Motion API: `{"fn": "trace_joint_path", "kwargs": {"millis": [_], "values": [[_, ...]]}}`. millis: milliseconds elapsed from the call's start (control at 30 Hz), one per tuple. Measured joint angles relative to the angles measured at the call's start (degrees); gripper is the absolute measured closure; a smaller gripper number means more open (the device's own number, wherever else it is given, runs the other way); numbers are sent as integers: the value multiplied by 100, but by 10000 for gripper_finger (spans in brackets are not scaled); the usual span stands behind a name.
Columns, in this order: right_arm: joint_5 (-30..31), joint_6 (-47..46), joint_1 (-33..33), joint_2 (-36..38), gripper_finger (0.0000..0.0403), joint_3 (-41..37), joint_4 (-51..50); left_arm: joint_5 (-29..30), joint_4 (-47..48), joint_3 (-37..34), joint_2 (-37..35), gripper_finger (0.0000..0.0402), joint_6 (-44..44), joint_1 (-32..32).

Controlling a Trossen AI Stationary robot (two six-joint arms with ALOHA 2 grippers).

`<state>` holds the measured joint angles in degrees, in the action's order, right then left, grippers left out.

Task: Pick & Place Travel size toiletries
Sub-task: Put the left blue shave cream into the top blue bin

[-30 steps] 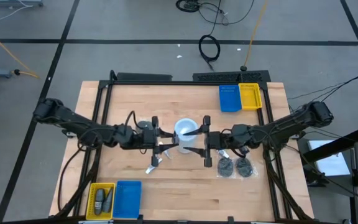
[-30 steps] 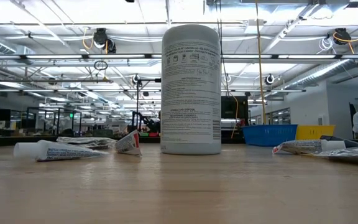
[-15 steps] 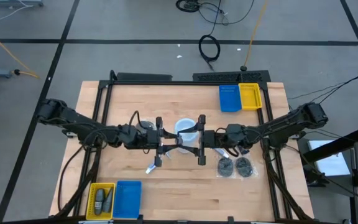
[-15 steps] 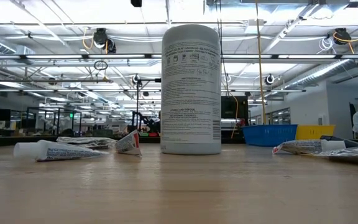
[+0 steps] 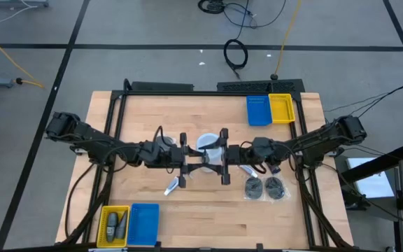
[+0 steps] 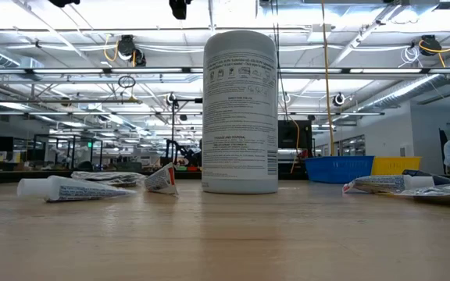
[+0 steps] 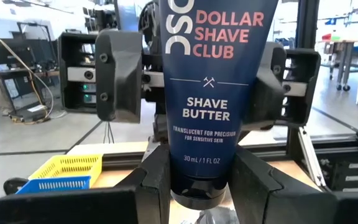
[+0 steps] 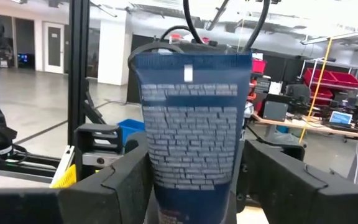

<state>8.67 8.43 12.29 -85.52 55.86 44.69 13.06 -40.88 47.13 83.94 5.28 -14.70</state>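
Above the white cylinder (image 5: pixel 207 144), the left claw (image 7: pixel 197 180) is pinching a dark blue shave-butter tube (image 7: pixel 211 87); the right claw (image 8: pixel 194 186) is flanking it, fingers spread.

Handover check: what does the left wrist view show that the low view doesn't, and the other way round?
Left wrist only: the left gripper shut on the cap end of a dark blue shave butter tube, held above the table, with the right gripper facing it at the tube's far end. Low only: the white cylinder standing upright, and small tubes lying on the table; just bits of the grippers at the top edge. Both: the blue and yellow trays.
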Motion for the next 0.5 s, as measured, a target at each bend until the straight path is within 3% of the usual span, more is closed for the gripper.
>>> {"fn": "trace_joint_path", "kwargs": {"millis": [500], "values": [[-15,-22,7,4,238,0,-33,48,28,0,2,291,2,2]]}}
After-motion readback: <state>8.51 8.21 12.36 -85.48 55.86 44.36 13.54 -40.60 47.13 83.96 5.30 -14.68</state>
